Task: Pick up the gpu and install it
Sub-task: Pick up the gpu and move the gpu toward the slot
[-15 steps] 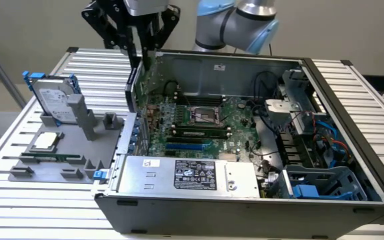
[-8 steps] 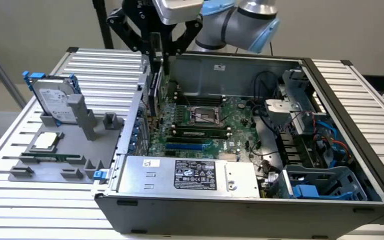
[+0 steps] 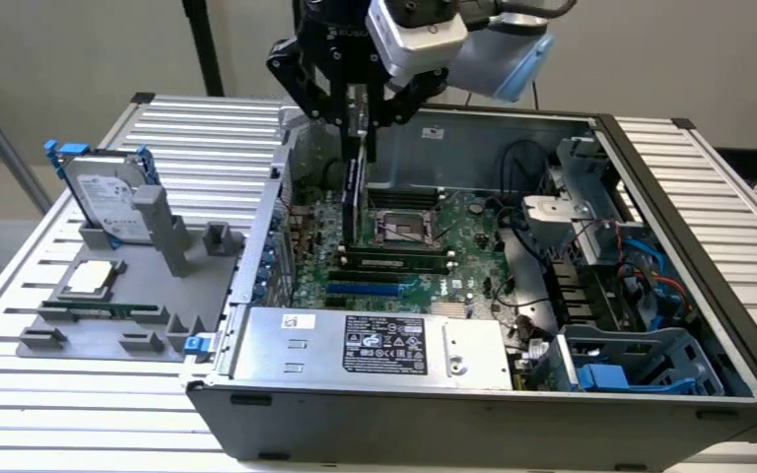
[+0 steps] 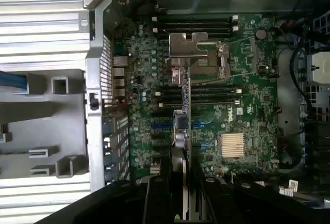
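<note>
The gpu [image 3: 352, 187] hangs upright and edge-on, a thin dark card above the green motherboard [image 3: 412, 241] inside the open computer case [image 3: 484, 404]. My gripper [image 3: 356, 116] is shut on its upper edge. In the wrist view the gpu [image 4: 187, 126] runs as a narrow strip from between my fingers [image 4: 159, 195] out over the motherboard [image 4: 247, 105]. It crosses the black memory slots and ends near the silver processor socket [image 4: 198, 53]. Whether its lower edge touches the board I cannot tell.
A grey holder [image 3: 103, 315] on the slatted table, at the exterior view's left, carries a silver hard drive with blue rails [image 3: 105, 192], a square chip [image 3: 92, 279] and a green memory stick [image 3: 109, 308]. A power supply [image 3: 378, 345], cables and a drive cage [image 3: 629, 360] crowd the case.
</note>
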You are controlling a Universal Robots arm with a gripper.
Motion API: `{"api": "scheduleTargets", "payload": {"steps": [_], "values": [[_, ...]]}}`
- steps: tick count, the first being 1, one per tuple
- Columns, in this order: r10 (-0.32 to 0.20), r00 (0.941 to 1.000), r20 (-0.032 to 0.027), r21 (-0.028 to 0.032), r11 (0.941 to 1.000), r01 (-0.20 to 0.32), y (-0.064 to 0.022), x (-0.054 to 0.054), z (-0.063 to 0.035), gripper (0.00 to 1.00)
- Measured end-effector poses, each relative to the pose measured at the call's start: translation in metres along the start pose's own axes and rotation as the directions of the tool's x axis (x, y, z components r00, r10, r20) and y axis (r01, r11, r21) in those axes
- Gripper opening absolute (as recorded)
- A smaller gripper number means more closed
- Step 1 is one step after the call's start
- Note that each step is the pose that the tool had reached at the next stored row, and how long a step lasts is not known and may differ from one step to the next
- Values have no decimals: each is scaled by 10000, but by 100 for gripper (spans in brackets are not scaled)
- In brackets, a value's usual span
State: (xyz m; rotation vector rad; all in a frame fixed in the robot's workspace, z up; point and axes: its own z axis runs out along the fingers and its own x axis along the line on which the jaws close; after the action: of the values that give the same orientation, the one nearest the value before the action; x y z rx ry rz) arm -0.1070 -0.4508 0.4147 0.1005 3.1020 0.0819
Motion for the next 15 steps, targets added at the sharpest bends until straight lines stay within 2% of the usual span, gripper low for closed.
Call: {"api": "scheduleTargets", "payload": {"steps": [8,15], "values": [[-35,10000,3,62,10000,35,31,-343,161,0],[-315,9995,-11,65,9995,315,62,-409,292,0]]}}
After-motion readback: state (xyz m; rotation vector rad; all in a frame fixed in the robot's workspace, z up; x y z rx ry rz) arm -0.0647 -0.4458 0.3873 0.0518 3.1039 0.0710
